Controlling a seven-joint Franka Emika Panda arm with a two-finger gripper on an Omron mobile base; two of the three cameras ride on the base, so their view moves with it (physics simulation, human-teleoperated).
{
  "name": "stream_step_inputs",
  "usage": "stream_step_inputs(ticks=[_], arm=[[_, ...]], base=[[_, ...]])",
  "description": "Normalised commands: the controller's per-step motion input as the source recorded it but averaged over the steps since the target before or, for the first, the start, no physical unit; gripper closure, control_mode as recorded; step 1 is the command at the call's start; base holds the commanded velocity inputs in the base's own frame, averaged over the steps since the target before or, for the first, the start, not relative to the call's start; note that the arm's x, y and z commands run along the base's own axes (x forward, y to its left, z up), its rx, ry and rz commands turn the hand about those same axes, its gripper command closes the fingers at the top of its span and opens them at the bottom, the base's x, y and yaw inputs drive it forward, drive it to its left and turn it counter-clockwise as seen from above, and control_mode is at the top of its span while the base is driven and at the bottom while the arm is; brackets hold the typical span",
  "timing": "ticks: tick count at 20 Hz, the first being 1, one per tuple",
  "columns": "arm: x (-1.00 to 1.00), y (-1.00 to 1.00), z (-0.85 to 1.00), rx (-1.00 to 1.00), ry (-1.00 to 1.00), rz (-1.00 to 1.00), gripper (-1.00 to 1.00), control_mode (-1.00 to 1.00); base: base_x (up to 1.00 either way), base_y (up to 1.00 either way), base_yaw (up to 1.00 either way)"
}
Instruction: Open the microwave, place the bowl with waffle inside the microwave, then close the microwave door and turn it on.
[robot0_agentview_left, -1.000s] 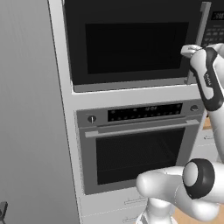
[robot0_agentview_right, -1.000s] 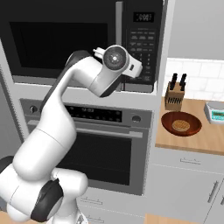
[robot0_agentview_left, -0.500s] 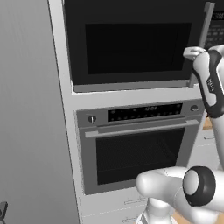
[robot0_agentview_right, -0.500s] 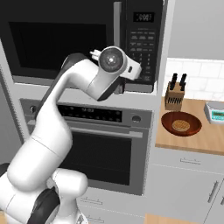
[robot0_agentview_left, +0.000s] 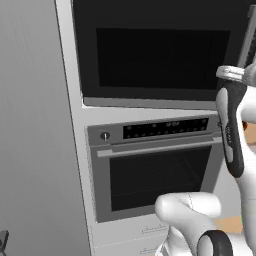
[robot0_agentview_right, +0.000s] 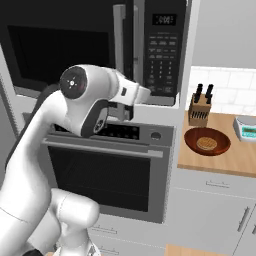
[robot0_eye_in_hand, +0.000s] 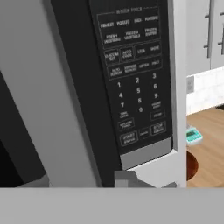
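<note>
Microwave (robot0_agentview_right: 95, 50) sits built into the column above the oven (robot0_agentview_right: 105, 170), and you see its door (robot0_agentview_left: 160, 55) from both base views as a wide black panel with a dark window. Its handle (robot0_agentview_right: 119, 47) is a grey bar whose long axis runs straight up and down, along the door's edge nearest the keypad (robot0_agentview_right: 164, 47). In the right base view the door's handle edge looks to stand a little proud of the keypad strip, though you cannot be sure the door is ajar.

Your hand view adds what the base views lack: the keypad (robot0_eye_in_hand: 133, 83) close up, with rows of buttons and digits, tilted in the frame, and the grey handle (robot0_eye_in_hand: 43, 96) as a broad band beside it. One small grey shape rises at the bottom, under the keypad.

Your tool (robot0_agentview_right: 122, 111) is at the handle's lower end in the right base view; the wrist hides the jaws, so you cannot tell whether it grips the bar.

Further right, the bowl (robot0_agentview_right: 207, 141) rests on the wooden tabletop (robot0_agentview_right: 225, 160), the waffle (robot0_agentview_right: 206, 144) lying flat inside it. A knife block (robot0_agentview_right: 200, 107) stands behind it, and a teal scale (robot0_agentview_right: 247, 127) is beside it.
</note>
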Motion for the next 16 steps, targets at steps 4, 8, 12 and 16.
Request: stream_step_inputs(ticks=[4, 8, 12, 16], arm=[[-1.00, -0.04, 0.00, -0.27, -0.01, -0.26, 1.00, -1.00], [-1.00, 0.27, 0.00, -0.24, -0.22, -0.30, 1.00, -1.00], [-1.00, 0.08, 0.00, -0.08, -0.46, -0.25, 1.00, -1.00], [-1.00, 0.16, 0.00, -0.08, -0.50, -0.23, 1.00, -1.00]], base=[[0.00, 0.00, 0.00], [0.00, 0.00, 0.00], [0.00, 0.00, 0.00], [0.00, 0.00, 0.00]])
